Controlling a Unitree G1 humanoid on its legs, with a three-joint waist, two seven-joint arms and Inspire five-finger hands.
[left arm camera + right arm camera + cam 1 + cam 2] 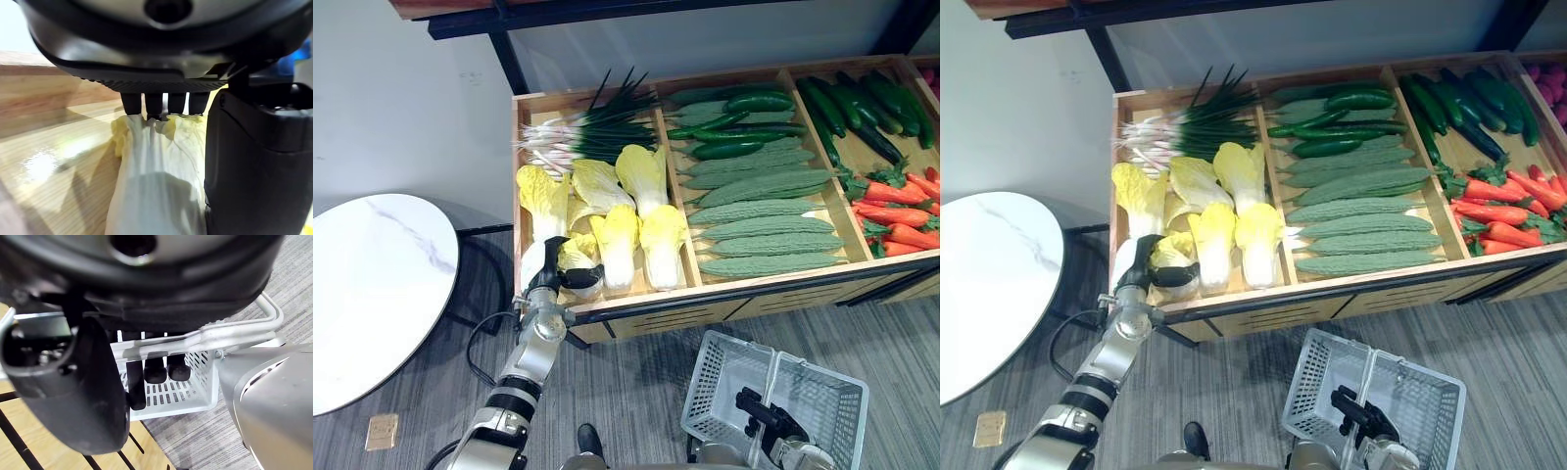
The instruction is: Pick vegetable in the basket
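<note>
By crate (pixel 705 291) front rim | left hand (pixel 549 273) clasps cabbage (pixel 576 253) (right hand (pixel 766 413): basket (pixel 707 387))

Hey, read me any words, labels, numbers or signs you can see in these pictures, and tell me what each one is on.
None can be read.
The wooden vegetable stand, the white plastic basket and the round marble-topped table show no lettering.
A small tan square on the floor is too small to tell whether it bears print.
</note>
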